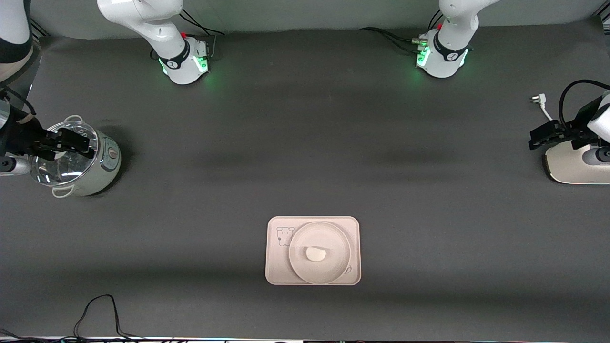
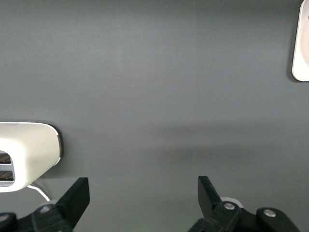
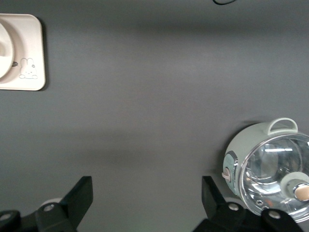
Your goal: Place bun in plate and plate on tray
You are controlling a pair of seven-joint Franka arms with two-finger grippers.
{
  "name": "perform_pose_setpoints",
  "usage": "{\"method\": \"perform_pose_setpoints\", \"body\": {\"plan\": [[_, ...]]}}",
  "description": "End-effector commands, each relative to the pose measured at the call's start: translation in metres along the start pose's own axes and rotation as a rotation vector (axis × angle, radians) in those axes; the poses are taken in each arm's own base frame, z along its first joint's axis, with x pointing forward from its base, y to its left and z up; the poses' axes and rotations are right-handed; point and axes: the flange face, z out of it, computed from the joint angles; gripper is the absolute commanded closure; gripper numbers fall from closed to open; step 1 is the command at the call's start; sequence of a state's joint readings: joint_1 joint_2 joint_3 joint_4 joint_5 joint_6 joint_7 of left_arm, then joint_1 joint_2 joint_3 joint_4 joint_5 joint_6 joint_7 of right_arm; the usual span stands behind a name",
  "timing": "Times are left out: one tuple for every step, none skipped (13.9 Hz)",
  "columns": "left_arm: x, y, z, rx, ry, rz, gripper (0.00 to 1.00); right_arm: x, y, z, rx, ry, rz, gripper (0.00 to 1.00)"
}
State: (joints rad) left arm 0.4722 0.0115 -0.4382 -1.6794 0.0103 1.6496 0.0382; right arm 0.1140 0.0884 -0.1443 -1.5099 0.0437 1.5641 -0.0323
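Note:
The white half-moon bun (image 1: 315, 254) lies in the round cream plate (image 1: 330, 272). That plate rests on the pinkish tray (image 1: 278, 267) with its cartoon drawing, near the front camera at mid-table. My right gripper (image 1: 78, 143) hangs open over a glass-lidded pot at the right arm's end, with nothing between its fingers (image 3: 147, 186). The tray (image 3: 30, 53) and the plate's rim (image 3: 4, 48) show in the right wrist view. My left gripper (image 1: 538, 138) is open and empty (image 2: 143, 186) above a white appliance at the left arm's end. A corner of the tray (image 2: 301, 48) shows in the left wrist view.
A pale green pot with a glass lid (image 1: 81, 164) (image 3: 270, 174) stands at the right arm's end. A white appliance (image 1: 574, 166) (image 2: 26, 154) sits at the left arm's end, with a white plug (image 1: 538, 101) beside it. A black cable (image 1: 95, 314) loops at the table's front edge.

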Motion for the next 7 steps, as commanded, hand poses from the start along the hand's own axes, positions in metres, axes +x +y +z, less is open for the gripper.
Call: {"method": "perform_pose_setpoints", "body": {"plan": [[-0.0037,0.0022,-0.0040,0.005,0.011,-0.014,0.00,-0.0070,0.0049,-0.0023,-0.019,-0.004,-0.021,0.00],[-0.0032,0.0020,-0.0034,0.004,0.011,-0.014,0.00,-0.0076,0.0049,-0.0031,-0.019,-0.004,-0.018,0.00],[-0.0032,0.0020,-0.0033,0.004,0.011,-0.014,0.00,-0.0081,0.0050,-0.0039,-0.028,-0.003,-0.016,0.00],[-0.0032,0.0012,-0.0033,0.004,0.011,-0.015,0.00,-0.0085,0.0052,-0.0048,-0.062,-0.002,-0.019,0.00],[-0.0035,-0.0013,-0.0032,0.004,0.009,-0.018,0.00,-0.0090,0.0052,-0.0057,-0.077,-0.001,-0.019,0.00],[-0.0035,-0.0014,-0.0032,0.004,0.009,-0.018,0.00,-0.0090,0.0052,-0.0057,-0.077,-0.001,-0.020,0.00],[-0.0033,-0.0014,-0.0033,0.004,0.011,-0.018,0.00,-0.0096,0.0052,-0.0064,-0.077,-0.001,-0.020,0.00]]}}
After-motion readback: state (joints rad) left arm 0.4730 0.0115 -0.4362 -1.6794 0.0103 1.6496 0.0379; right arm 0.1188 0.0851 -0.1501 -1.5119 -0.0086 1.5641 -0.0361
